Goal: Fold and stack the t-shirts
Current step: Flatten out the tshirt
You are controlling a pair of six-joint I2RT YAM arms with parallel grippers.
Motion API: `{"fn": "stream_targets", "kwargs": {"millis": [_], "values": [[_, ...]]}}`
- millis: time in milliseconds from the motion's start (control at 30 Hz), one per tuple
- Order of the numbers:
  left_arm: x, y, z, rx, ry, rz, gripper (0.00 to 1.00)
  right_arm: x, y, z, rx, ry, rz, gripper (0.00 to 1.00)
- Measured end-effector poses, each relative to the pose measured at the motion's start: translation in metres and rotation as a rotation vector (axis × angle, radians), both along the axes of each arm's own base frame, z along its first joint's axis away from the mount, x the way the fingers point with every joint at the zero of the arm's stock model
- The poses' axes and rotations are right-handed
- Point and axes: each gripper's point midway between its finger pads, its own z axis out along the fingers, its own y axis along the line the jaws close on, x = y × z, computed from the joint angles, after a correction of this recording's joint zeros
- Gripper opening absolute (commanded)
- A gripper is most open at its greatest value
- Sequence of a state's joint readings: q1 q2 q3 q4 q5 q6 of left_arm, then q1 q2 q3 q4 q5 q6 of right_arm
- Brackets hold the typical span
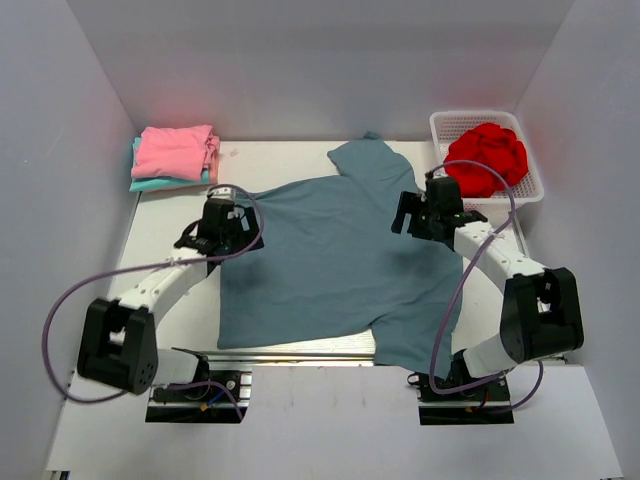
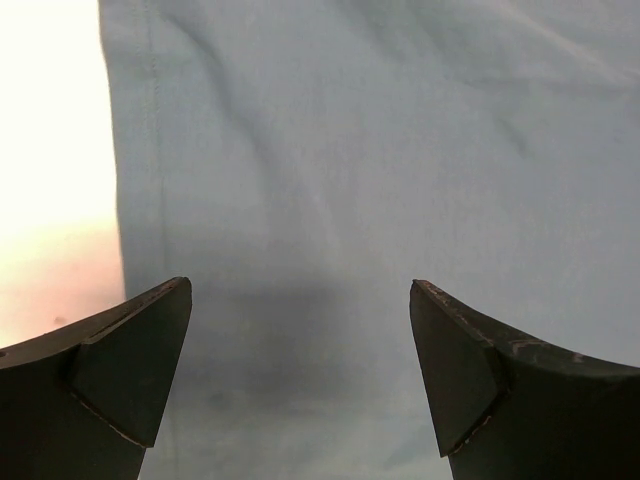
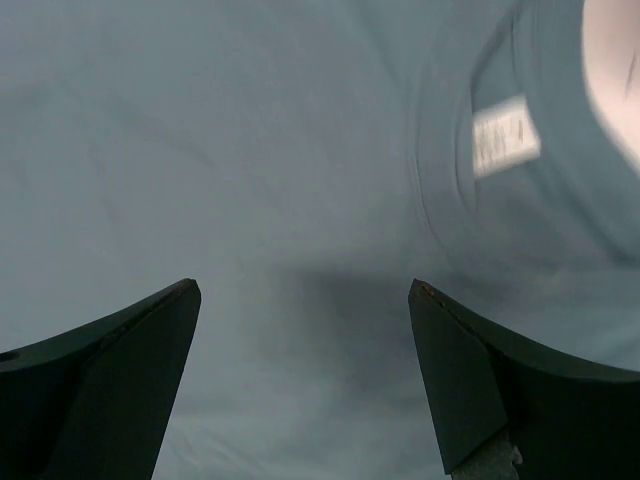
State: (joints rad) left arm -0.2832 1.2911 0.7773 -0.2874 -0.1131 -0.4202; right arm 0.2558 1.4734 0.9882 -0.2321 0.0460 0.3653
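A dusty blue-grey t-shirt lies spread flat across the middle of the table. My left gripper is open and empty over the shirt's left hem; the hem and stitching show in the left wrist view. My right gripper is open and empty over the shirt near its collar; the collar and its white label show in the right wrist view. A folded pink t-shirt lies on a folded teal one at the back left. A bright red t-shirt is bunched up in the basket.
A white mesh basket stands at the back right. White walls close in the table on three sides. The shirt's lower right sleeve hangs over the near table edge by the right arm's base.
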Motion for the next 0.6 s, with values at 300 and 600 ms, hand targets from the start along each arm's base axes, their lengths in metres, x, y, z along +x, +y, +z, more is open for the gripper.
{"fn": "stream_targets", "kwargs": {"millis": [300, 600], "values": [[0.028, -0.005, -0.066, 0.062, 0.199, 0.028, 1.0, -0.021, -0.012, -0.057, -0.082, 0.195, -0.019, 0.9], [0.119, 0.003, -0.082, 0.2, 0.241, 0.125, 1.0, 0.022, -0.022, -0.093, -0.206, 0.287, -0.087, 0.9]]}}
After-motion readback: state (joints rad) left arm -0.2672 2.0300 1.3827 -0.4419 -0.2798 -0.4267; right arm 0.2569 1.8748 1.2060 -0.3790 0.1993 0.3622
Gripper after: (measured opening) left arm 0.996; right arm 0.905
